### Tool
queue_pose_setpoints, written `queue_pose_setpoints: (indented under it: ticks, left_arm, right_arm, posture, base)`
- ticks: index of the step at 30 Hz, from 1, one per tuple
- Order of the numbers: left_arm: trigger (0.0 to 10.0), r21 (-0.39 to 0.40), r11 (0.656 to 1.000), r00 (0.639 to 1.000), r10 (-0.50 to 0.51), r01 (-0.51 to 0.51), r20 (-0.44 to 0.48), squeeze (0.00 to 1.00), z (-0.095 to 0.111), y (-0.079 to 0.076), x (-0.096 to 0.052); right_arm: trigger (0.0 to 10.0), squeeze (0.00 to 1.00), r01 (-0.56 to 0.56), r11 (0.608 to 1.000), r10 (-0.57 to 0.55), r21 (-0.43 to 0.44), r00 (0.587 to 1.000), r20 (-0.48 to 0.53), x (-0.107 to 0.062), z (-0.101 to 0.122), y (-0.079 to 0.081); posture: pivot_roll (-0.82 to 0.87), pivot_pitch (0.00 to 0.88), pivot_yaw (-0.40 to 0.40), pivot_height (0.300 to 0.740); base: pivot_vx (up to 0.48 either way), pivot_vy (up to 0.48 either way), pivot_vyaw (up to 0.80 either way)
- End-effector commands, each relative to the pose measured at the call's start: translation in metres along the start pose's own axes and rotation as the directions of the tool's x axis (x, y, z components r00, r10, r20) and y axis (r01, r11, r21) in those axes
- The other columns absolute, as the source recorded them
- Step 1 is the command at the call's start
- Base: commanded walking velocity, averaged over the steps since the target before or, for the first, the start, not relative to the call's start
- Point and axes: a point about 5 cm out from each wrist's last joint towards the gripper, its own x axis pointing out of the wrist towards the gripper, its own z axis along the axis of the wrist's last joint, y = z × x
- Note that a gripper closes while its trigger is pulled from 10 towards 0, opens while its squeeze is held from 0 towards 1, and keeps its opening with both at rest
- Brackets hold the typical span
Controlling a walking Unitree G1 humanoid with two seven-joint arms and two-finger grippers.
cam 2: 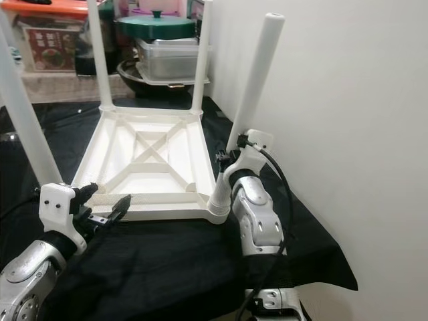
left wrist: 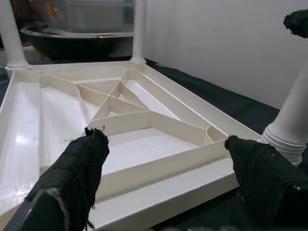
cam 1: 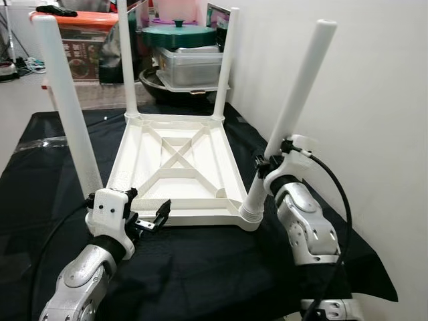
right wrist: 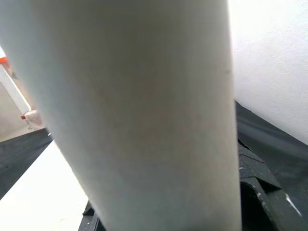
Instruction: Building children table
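Right gripper [cam 1: 271, 162] clenched around near-right leg [cam 1: 294, 110] | left gripper [cam 1: 148, 221] released near tabletop [cam 1: 175, 167] | next: seat leg fully

One white tabletop [cam 1: 175, 175] lies upside down on one black cloth [cam 1: 200, 267], with four white legs [cam 1: 292, 110] standing up from its corners (the near-left one partly cut off at the edge). Two silver arms reach in, so two grippers: the left gripper [cam 1: 150, 217] and the right gripper [cam 1: 267, 164]. Behind, one green pot lid [cam 1: 178, 32] sits atop a stack.
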Motion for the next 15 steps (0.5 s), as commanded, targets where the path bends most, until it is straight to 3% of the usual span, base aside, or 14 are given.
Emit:
queue_pose_setpoints:
  ticks: [1, 2, 8, 10, 12, 14, 15]
  left_arm:
    - [10.0, 0.008, 1.0, 1.0, 0.005, -0.005, -0.021, 0.0, -0.002, 0.001, 0.001]
    - [10.0, 0.007, 1.0, 1.0, 0.003, -0.003, -0.023, 0.0, -0.003, 0.0, 0.001]
    - [10.0, 0.013, 1.0, 1.0, -0.004, 0.004, -0.026, 0.0, -0.003, 0.002, 0.0]
    - [10.0, 0.013, 1.0, 1.0, -0.004, 0.004, -0.026, 0.0, -0.003, 0.002, 0.0]
    - [10.0, 0.02, 1.0, 1.0, -0.009, 0.009, -0.022, 0.0, -0.001, 0.004, 0.001]
    - [10.0, 0.02, 1.0, 1.0, -0.009, 0.009, -0.022, 0.0, -0.001, 0.004, 0.001]
    - [10.0, 0.022, 1.0, 1.0, -0.012, 0.013, -0.02, 0.0, 0.0, 0.004, 0.002]
  right_arm:
    - [10.0, 0.25, 0.089, 0.995, -0.081, 0.035, 0.979, -0.189, -0.007, -0.042, -0.017]
    - [10.0, 1.0, 0.078, 0.995, -0.066, 0.063, 0.983, -0.172, -0.007, -0.038, -0.013]
    - [10.0, 1.0, -0.025, 0.994, 0.029, 0.107, 0.999, -0.04, -0.006, -0.007, 0.0]
    - [10.0, 1.0, -0.025, 0.994, 0.029, 0.107, 0.999, -0.04, -0.006, -0.007, 0.0]
    - [10.0, 1.0, -0.169, 0.983, 0.165, 0.069, 0.985, 0.054, -0.007, 0.022, 0.005]
    - [10.0, 1.0, -0.169, 0.983, 0.165, 0.069, 0.985, 0.054, -0.007, 0.022, 0.005]
    - [10.0, 1.0, -0.232, 0.972, 0.228, 0.036, 0.97, 0.091, -0.01, 0.036, 0.007]
  posture:
    - [0.03, 0.0, -0.05, 0.74]
    - [0.03, 0.0, -0.05, 0.74]
    - [0.02, 0.0, -0.044, 0.74]
    - [0.02, 0.0, -0.044, 0.74]
    - [0.01, 0.0, -0.036, 0.74]
    - [0.01, 0.0, -0.036, 0.74]
    - [0.0, 0.0, -0.034, 0.74]
  base:
    - [0.0, 0.0, 0.0]
    - [0.0, 0.0, 0.0]
    - [0.0, 0.0, 0.0]
    - [0.0, 0.0, 0.0]
    - [0.0, 0.0, 0.0]
    - [0.0, 0.0, 0.0]
    - [0.0, 0.0, 0.0]
